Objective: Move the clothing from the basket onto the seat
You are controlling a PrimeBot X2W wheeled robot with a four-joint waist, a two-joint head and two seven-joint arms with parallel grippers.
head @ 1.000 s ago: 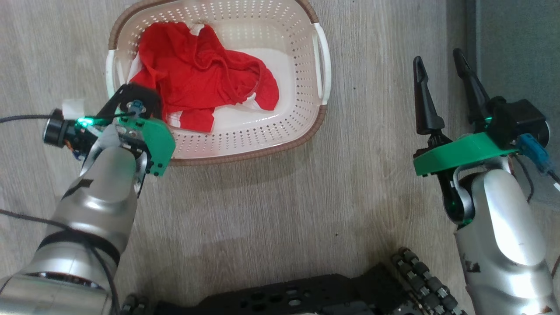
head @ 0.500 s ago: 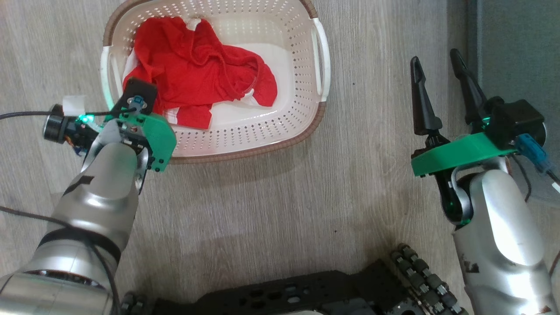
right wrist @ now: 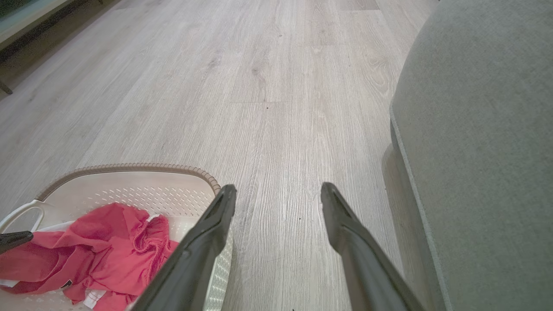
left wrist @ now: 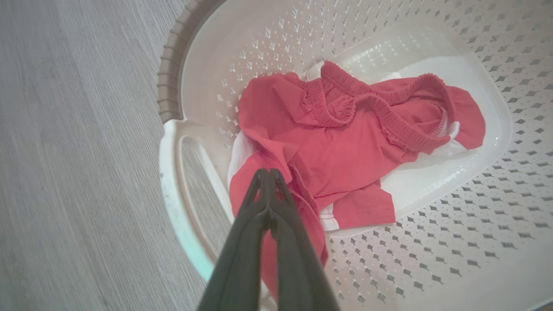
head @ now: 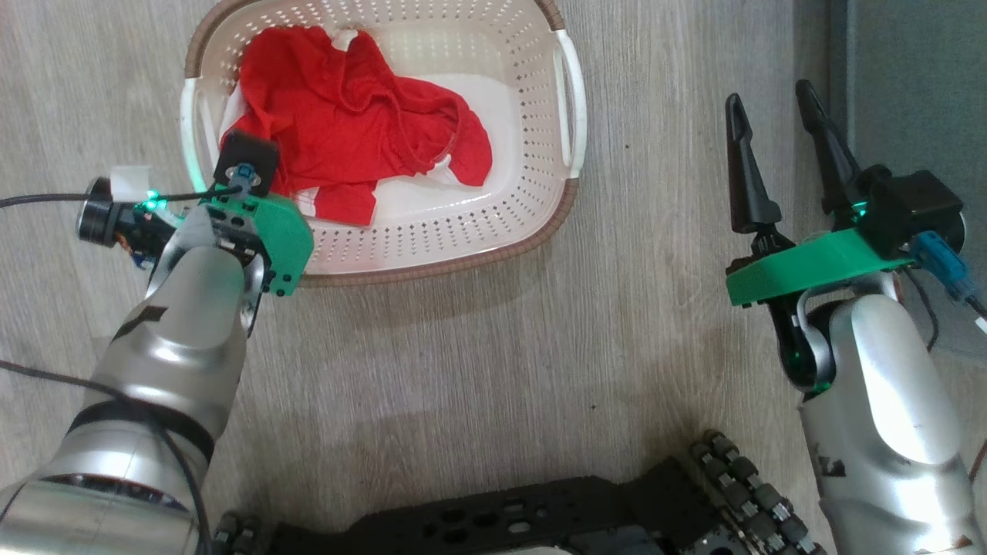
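The cream perforated basket (head: 463, 258) (left wrist: 173, 86) (right wrist: 129, 166) stands on the floor at upper left. Inside it the clothing (head: 347, 116) (left wrist: 345, 142) (right wrist: 99, 255) lies crumpled, bright red with white cuffs, and white fabric (left wrist: 432, 181) shows beneath it. My left gripper (left wrist: 268, 172) reaches down inside the basket's left end, shut on a fold at the clothing's near-left edge. One of its fingertips (right wrist: 17, 239) shows in the right wrist view. My right gripper (head: 769, 96) (right wrist: 278, 188) is open and holds nothing, over bare floor between the basket and the grey-green seat (head: 917, 77) (right wrist: 484, 129).
Pale wood floor (head: 463, 370) surrounds the basket. My black wheeled base (head: 540, 516) lies along the bottom of the head view. The seat's rounded edge runs down the right side. A dark furniture base (right wrist: 26, 26) lies far off at upper left in the right wrist view.
My left gripper has closed from open to shut on the red fabric at the basket's left end. The right arm has barely moved and stays open.
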